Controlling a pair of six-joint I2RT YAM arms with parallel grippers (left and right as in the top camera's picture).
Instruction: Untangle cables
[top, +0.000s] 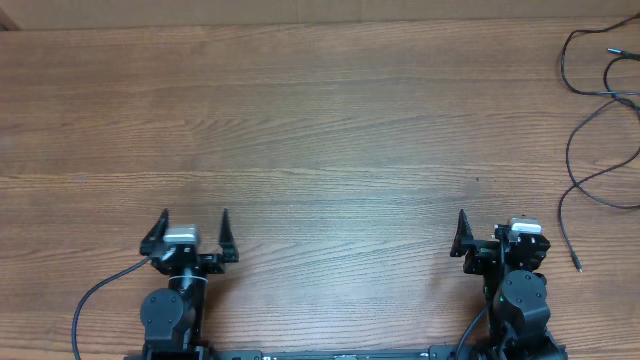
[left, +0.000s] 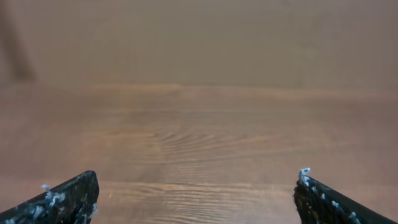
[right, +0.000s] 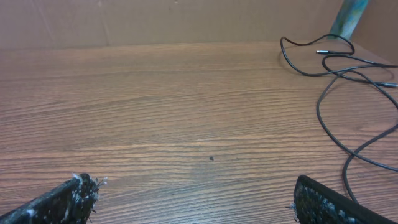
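- Thin black cables (top: 568, 150), loose strands with small plug ends, lay at the brown wooden table's (top: 320, 120) far right edge.
- Left gripper (top: 195, 218) and right gripper (top: 490, 228) hovered above the table at the near edge, jaws spread wide, empty.

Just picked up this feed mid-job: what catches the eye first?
The loose black cables sprawl at the far right edge of the table, partly running out of the overhead view. The left gripper and right gripper hover at the near edge, fingers wide open, holding nothing.
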